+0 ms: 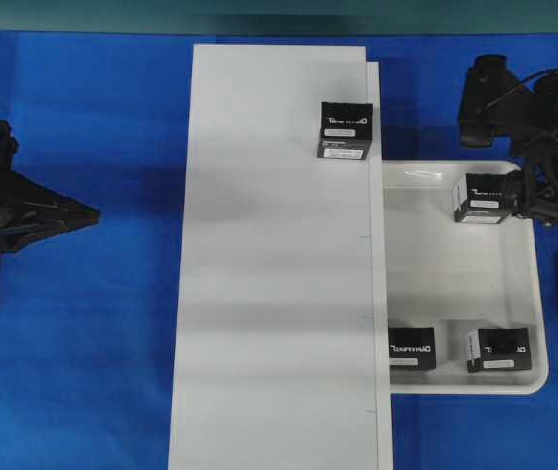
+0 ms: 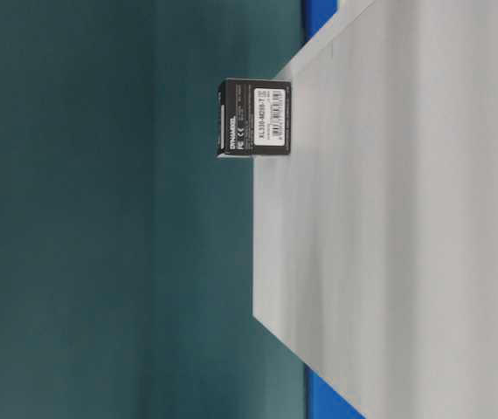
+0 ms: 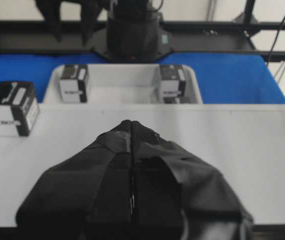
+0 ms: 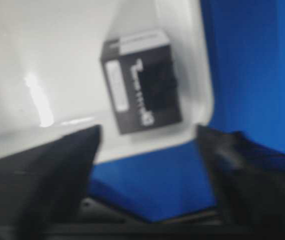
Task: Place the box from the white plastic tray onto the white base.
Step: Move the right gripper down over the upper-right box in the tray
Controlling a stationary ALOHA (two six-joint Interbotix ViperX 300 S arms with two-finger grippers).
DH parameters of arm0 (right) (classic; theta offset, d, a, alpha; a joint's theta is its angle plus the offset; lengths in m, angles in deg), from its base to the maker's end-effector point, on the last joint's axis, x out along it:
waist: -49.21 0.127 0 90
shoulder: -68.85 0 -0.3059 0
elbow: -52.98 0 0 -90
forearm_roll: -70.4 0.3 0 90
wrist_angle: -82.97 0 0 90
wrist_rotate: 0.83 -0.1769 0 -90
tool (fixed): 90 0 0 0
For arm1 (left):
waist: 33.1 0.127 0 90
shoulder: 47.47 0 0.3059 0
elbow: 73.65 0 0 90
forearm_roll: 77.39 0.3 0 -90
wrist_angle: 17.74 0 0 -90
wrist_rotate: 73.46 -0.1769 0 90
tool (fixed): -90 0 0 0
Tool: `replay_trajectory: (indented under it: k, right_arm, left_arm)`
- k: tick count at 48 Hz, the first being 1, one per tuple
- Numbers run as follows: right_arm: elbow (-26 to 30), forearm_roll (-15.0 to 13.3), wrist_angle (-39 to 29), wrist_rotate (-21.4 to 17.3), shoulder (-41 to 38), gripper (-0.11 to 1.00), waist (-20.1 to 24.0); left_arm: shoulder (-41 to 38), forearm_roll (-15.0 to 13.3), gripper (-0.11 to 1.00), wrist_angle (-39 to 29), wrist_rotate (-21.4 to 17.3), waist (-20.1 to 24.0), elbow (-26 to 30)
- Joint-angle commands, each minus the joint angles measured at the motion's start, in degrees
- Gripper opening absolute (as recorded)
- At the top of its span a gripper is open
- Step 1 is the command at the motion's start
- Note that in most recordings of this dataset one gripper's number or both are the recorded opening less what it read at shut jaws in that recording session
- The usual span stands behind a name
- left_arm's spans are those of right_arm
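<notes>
Seen from overhead, a blue counter (image 1: 93,323) carries a long white base (image 1: 269,294) down the middle and a white plastic tray (image 1: 455,294) against its right edge.

At the far left the left hand (image 1: 88,211) rests above the blue counter, well apart from the base. Its fingers (image 3: 107,165) are pressed flat together and hold nothing. In the left wrist view the base lies ahead of this hand, with the tray beyond it.

Ahead of the left hand and across the base, one small black box (image 1: 345,130) stands upright on the base near its far right edge. The table-level view shows its white label side, with the box sitting at the board's edge.

Further right, the tray holds three more boxes. Two sit along its near rim: one (image 1: 411,348) at the corner beside the base, one (image 1: 499,350) at the outer corner.

The third tray box (image 1: 485,198) sits in the far outer corner, just beside the right hand (image 1: 543,196). The right wrist view, which is blurred, shows this hand's two fingers (image 4: 57,170) spread wide apart, the box lying in the tray corner beyond the gap between them, not gripped.
</notes>
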Motion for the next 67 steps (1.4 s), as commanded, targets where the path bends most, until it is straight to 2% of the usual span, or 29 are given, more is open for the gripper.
replay_trajectory:
  k: [1, 3, 6, 34, 47, 56, 67]
  right_arm:
    - [0.44, 0.26, 1.85, 1.58, -1.67, 0.91, -0.35]
    - [0.44, 0.26, 2.81, 2.20, -2.02, 0.97, -0.35]
    - [0.26, 0.18, 4.22, 2.90, -2.29, 1.00, -0.35]
    - [-3.78, 0.97, 7.29, 6.68, -5.36, 1.00, -0.53]
    - [-5.98, 0.88, 11.60, 8.35, -8.96, 1.00, -0.70]
    - [-6.77, 0.79, 15.03, 8.79, -11.51, 1.00, -2.37]
    - [-7.03, 0.79, 15.91, 8.88, -12.83, 1.00, -2.46]
  left_arm:
    - [-0.09, 0.09, -0.07, 0.26, 0.18, 0.18, 1.76]
    - [-0.09, 0.09, -0.07, 0.26, 0.18, 0.18, 1.85]
    - [-0.09, 0.18, -0.07, 0.26, 0.18, 0.18, 1.85]
    - [-0.44, 0.09, -0.07, 0.26, 0.09, 0.18, 1.85]
    - [-0.44, 0.09, -0.07, 0.26, 0.09, 0.26, 1.85]
    - [-0.44, 0.09, -0.07, 0.26, 0.09, 0.26, 1.85]
    - [-0.44, 0.09, -0.07, 0.26, 0.09, 0.26, 1.85]
